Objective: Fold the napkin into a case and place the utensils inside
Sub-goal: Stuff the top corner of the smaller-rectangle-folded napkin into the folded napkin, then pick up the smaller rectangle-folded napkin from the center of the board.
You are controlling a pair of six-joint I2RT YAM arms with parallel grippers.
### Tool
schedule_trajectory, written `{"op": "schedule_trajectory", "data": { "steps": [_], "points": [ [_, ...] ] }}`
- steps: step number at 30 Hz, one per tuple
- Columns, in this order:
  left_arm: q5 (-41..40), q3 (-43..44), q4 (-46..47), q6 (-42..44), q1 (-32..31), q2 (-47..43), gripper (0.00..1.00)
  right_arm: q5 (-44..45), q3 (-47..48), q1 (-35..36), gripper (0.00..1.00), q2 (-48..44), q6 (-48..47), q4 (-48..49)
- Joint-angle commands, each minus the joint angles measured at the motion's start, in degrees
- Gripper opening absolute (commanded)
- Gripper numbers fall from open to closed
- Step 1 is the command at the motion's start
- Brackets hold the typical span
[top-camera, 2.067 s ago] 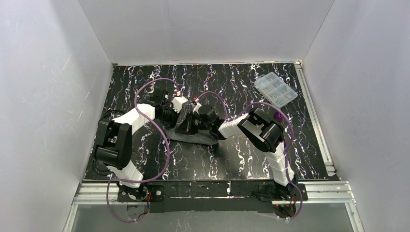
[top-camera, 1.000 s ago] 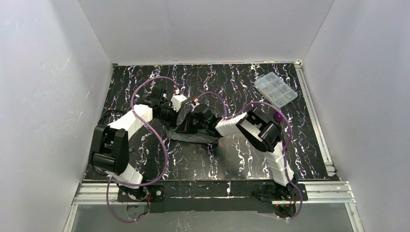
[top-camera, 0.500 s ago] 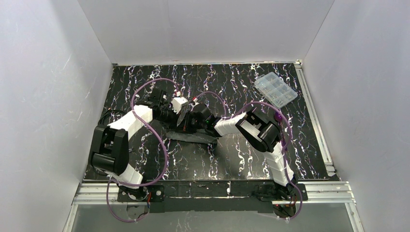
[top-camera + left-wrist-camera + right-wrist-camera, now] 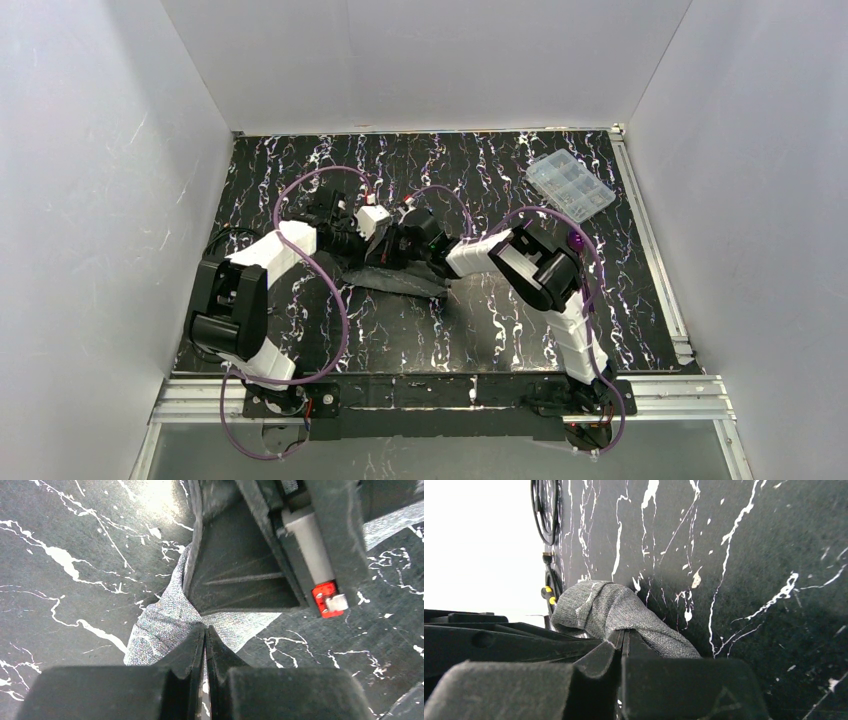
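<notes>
Our left end effector (image 4: 205, 630) is closed, with a fold of the napkin (image 4: 161, 625) pinched right at its fingertips. Our right end effector (image 4: 623, 636) is closed too, and grey cloth bunches up just past its tips. The two sit very close together at mid-table, and the right one's housing fills the upper part of the left wrist view. From above, the napkin shows as a crumpled dark strip lying on the tabletop (image 4: 490, 330) beneath both wrists, not yet a tidy pouch.

We judge the fold to be in progress, with several risks. Both grips are shallow, so a pull in opposing directions could slip the cloth out of one pinch and collapse the fold. With the wrists this tight, any rotation could knock one housing against the other. The bunching near the right fingertips could also set into a twisted crease and leave no clean opening.

We cannot pick out the utensils in any view. A clear compartment box (image 4: 570, 186) sits well apart at the far right.
</notes>
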Motion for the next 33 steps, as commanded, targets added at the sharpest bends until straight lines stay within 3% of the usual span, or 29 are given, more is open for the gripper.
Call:
{"op": "schedule_trajectory", "data": {
  "steps": [1, 9, 20, 29, 33],
  "points": [
    [-3.0, -2.4, -0.3, 2.4, -0.4, -0.4, 0.0, 1.5, -0.9, -1.3, 0.04, -1.3, 1.1, 7.0],
    [-6.4, -4.8, 3.5, 5.5, -0.6, 1.2, 0.0, -0.5, -5.9, -2.4, 0.05, -3.5, 2.4, 13.0],
    [-5.7, -3.8, 0.9, 6.3, -1.3, 1.5, 0.0, -11.4, -9.7, -6.4, 0.06, -12.3, -9.1, 5.3],
    [-4.4, -4.3, -1.4, 10.4, -1.4, 1.5, 0.0, -21.5, -12.9, -11.3, 0.1, -20.3, -29.0, -12.1],
    [-4.8, -4.1, -1.1, 11.0, -1.4, 1.3, 0.0, -20.3, -13.5, -11.4, 0.17, -25.2, -41.1, -27.6]
  ]
}}
